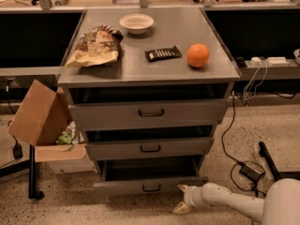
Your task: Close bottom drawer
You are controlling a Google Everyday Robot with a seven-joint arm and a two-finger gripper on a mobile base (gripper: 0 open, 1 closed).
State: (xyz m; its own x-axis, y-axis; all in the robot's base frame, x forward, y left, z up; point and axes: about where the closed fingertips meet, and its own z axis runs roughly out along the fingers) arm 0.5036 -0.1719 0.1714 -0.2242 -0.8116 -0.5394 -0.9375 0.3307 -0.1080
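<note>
Gripper sits low in the camera view, near the floor at 5 o'clock of the cabinet. Its 2 pale fingers are spread apart with nothing between them. White arm comes in from 4 o'clock of the frame.

Bottom drawer lies at 10 o'clock from the gripper and is the lowest of 3 in the cabinet. Upper fingertip is right by the drawer front's lower right corner; cannot tell if it touches. Drawer is partly pulled out: its front stands forward of the 2 above, with a dark strip of tray showing behind it. Grey metal, slim front, small dark bar handle at centre.

Containers:
- Bottom drawer tray is in shadow, contents cannot be told.
- Middle drawer and top drawer each show a dark slot above the front.
- Cabinet top carries a white bowl at 12 o'clock, a crumpled snack bag at 9 o'clock, a dark bar pack mid-top and an orange at 3 o'clock.
- Cardboard box stands at 9 o'clock of the cabinet, flap up, with something green inside.

Black power brick lies on the floor at 2 o'clock of the gripper.
</note>
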